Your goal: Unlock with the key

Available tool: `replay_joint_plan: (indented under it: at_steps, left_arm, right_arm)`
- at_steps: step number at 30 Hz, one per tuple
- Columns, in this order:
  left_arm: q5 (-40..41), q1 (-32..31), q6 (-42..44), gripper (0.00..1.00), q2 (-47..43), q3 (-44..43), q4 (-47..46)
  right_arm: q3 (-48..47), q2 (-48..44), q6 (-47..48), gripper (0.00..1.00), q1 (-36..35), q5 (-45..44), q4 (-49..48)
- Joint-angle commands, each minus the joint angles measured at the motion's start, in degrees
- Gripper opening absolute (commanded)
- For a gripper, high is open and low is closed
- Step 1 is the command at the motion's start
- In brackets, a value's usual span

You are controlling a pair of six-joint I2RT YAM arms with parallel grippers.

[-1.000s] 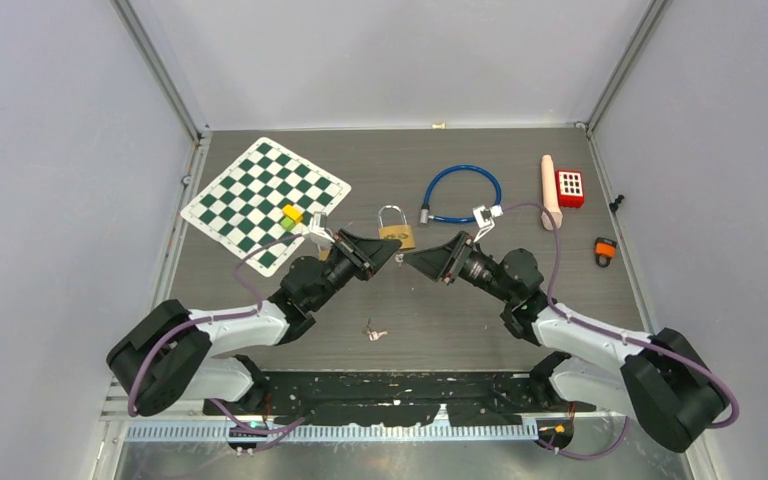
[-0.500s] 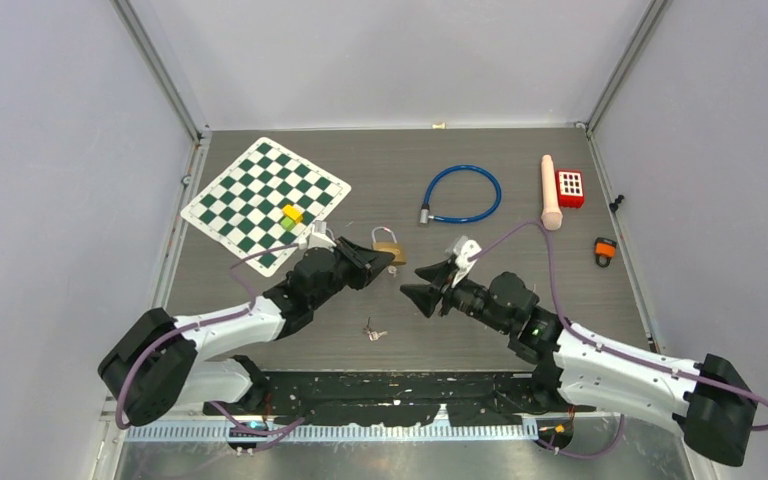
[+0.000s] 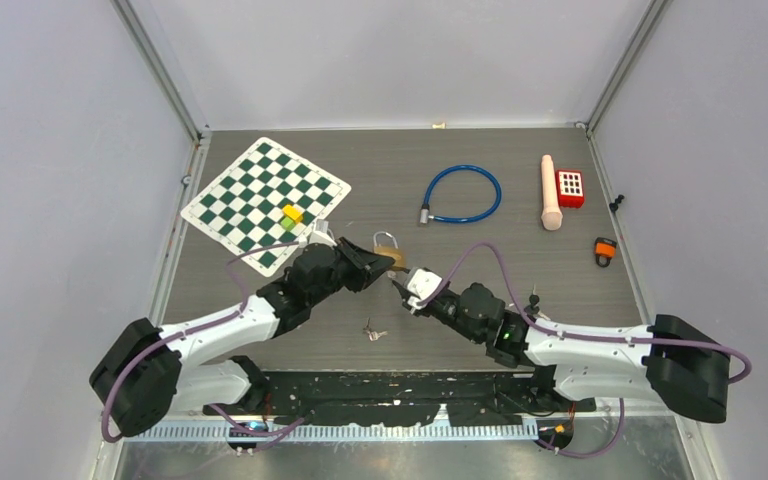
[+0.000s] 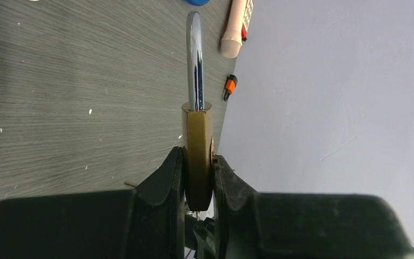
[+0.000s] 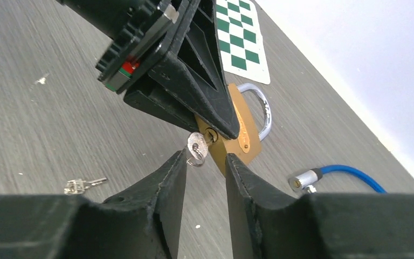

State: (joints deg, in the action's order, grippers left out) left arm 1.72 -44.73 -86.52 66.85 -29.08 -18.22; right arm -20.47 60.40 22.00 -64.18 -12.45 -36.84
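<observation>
Because a key can only be turned against a lock that won't spin with it, the left gripper is clenched on the brass padlock. It pinches the flat faces low on the body, so the shackle juts out beyond its fingertips and the keyhole end is left open to the other arm. A key already sits in that keyhole, its bow poking out toward the right gripper. That gripper's jaws stand partly apart with the bow right at their mouth (I can't see either pad touching it), so it grasps nothing. A spare key bunch lies on the table, off to that gripper's left.
</observation>
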Motion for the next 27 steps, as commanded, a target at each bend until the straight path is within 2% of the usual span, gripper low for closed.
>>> replay_joint_plan:
  at_steps: [1,5,10,18,22,27]
  left_arm:
    - [-0.4,-0.1,1.3,0.00,-3.6,-4.3,-4.0]
    - [-0.3,-0.2,1.6,0.00,-3.9,-4.3,-3.6]
    - [-0.7,-0.3,2.0,0.00,-3.9,-4.8,-3.3]
    - [-0.7,-0.3,2.2,0.00,-4.1,-5.1,-2.8]
    - [-0.7,-0.4,2.5,0.00,-4.5,-5.3,-2.7]
    - [-0.8,-0.5,2.8,0.00,-5.2,-5.0,-2.7]
  right_arm:
    - [-2.3,2.1,5.3,0.36,-0.3,-1.7,-6.2]
    - [-3.4,3.1,5.2,0.34,-0.6,0.4,-5.1]
    - [-3.6,3.9,5.3,0.38,-0.8,0.7,-5.0]
    - [-5.5,6.1,6.3,0.38,-1.7,3.5,-3.0]
    - [-5.6,7.1,7.5,0.38,-2.4,0.7,-3.5]
    - [-5.4,7.9,8.4,0.33,-2.4,-2.4,-4.8]
